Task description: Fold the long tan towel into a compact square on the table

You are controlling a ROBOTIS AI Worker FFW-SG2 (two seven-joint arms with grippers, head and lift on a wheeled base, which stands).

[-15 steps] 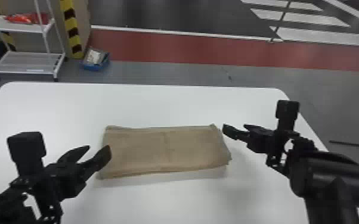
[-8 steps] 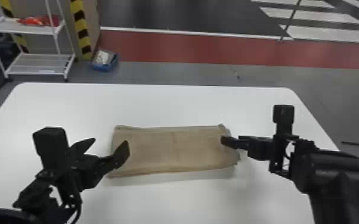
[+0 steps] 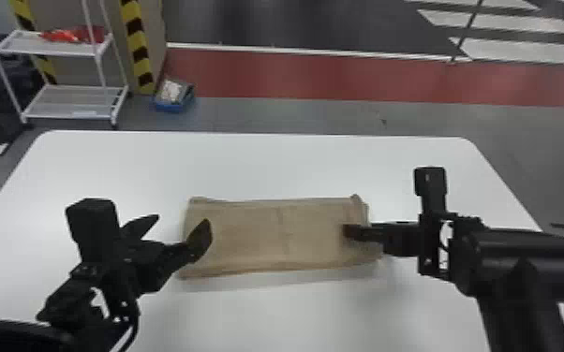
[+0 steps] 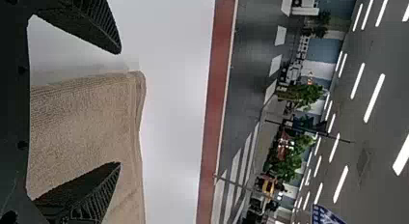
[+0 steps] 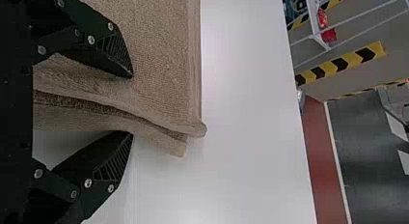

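The tan towel (image 3: 267, 238) lies folded as a wide rectangle on the white table (image 3: 295, 164). My left gripper (image 3: 175, 227) is open at the towel's left end, one finger over the cloth. In the left wrist view the towel's edge (image 4: 87, 118) lies between the spread fingers of my left gripper (image 4: 120, 108). My right gripper (image 3: 349, 231) is at the towel's right end. Seen from the right wrist, the layered towel end (image 5: 159, 98) sits between the parted fingers of my right gripper (image 5: 132, 105), with a gap between the layers.
Beyond the table's far left corner stands a white shelf rack (image 3: 70, 100) holding red items. A blue box (image 3: 173, 96) rests on the floor near a yellow-and-black striped post (image 3: 136, 47). Bare tabletop lies behind and in front of the towel.
My left gripper has stayed nearly in place at the towel's left end. The right gripper has moved down and left, to the towel's right end. The head view has shifted a little.
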